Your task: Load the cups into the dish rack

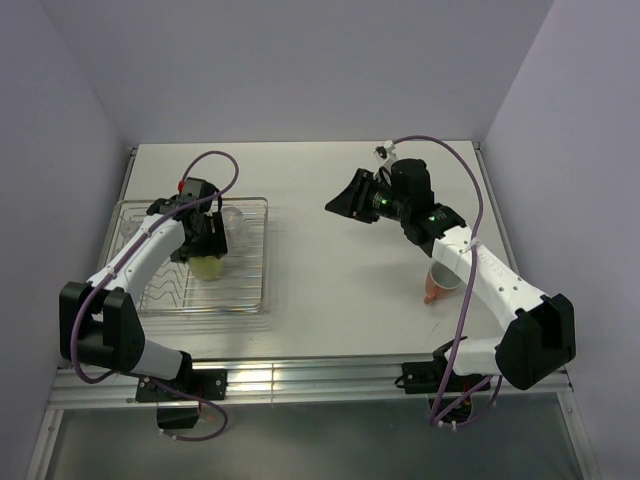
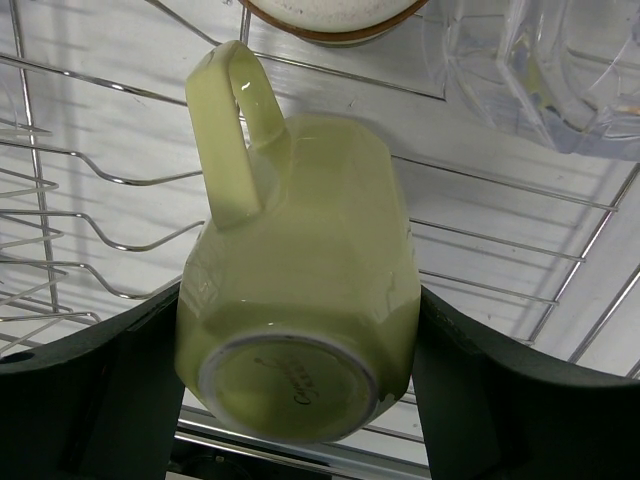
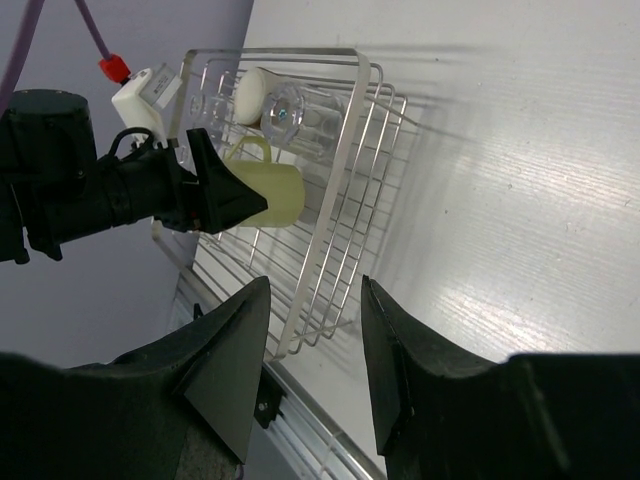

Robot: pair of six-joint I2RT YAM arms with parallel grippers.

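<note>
My left gripper [image 1: 208,243] is shut on a pale yellow-green mug [image 2: 300,290], gripping its sides near the base. The base faces the wrist camera and the handle [image 2: 230,140] points away. The mug [image 1: 208,266] sits low inside the silver wire dish rack [image 1: 160,295]; whether it touches the wires I cannot tell. Beyond it in the rack lie a brown-and-cream cup [image 2: 335,15] and clear glass tumblers [image 2: 540,70]. A salmon-orange mug [image 1: 435,285] stands on the table under my right arm. My right gripper [image 1: 345,200] hangs open and holds nothing, well right of the rack [image 3: 340,200].
The rack's wavy dividers [image 2: 90,230] fill its left part. The white table [image 1: 340,290] stretches between rack and right arm. Walls close in on the left, back and right. A metal rail [image 1: 300,378] runs along the near edge.
</note>
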